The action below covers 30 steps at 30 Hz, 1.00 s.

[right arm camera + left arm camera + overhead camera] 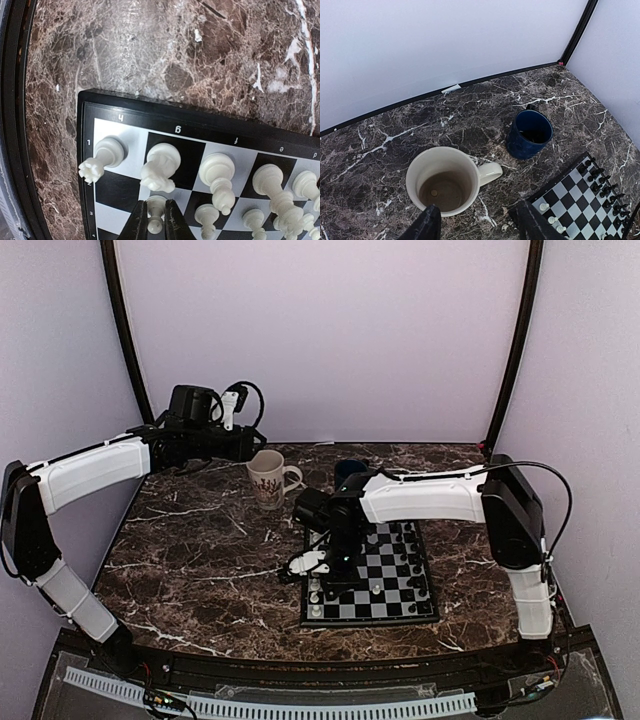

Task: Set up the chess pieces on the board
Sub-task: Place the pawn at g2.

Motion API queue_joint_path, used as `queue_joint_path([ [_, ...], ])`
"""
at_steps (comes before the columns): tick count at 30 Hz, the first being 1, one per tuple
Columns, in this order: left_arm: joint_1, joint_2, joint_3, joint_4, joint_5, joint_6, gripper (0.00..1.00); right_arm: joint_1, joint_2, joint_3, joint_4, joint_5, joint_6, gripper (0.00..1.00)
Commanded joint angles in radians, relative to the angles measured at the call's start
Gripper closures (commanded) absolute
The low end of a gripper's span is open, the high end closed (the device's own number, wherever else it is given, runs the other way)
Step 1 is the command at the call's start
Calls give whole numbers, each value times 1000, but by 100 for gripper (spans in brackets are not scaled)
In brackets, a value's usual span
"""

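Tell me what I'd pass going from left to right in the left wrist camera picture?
cream mug → blue cup → chessboard

The tabletop [200, 570] is showing dark brown marbling streaked with white veins. The board [400, 600] is displaying black and white checks inside a black border that is carrying pale letters. The white chess pieces [216, 170] are looking ivory and the black chess pieces [605, 187] glossy black. The cream mug [268, 480] is wearing a brownish print, while the blue mug [530, 134] is showing plain deep navy. The arms [425, 498] are showing white shells with black joints, and black fingers [136, 222] are flanking a white pawn [156, 212].
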Motion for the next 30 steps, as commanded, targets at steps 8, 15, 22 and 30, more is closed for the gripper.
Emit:
queue_joint_path([
  [8, 5, -24, 11, -13, 4, 15, 45, 12, 1, -11, 8, -16, -8, 81],
  [15, 4, -21, 12, -16, 5, 21, 45, 12, -41, -10, 2, -25, -2, 79],
  [22, 3, -8, 12, -17, 2, 26, 45, 9, -98, -47, 10, 1, -4, 75],
  [30, 5, 23, 12, -19, 5, 21, 45, -33, -231, -180, 45, 46, 2, 71],
])
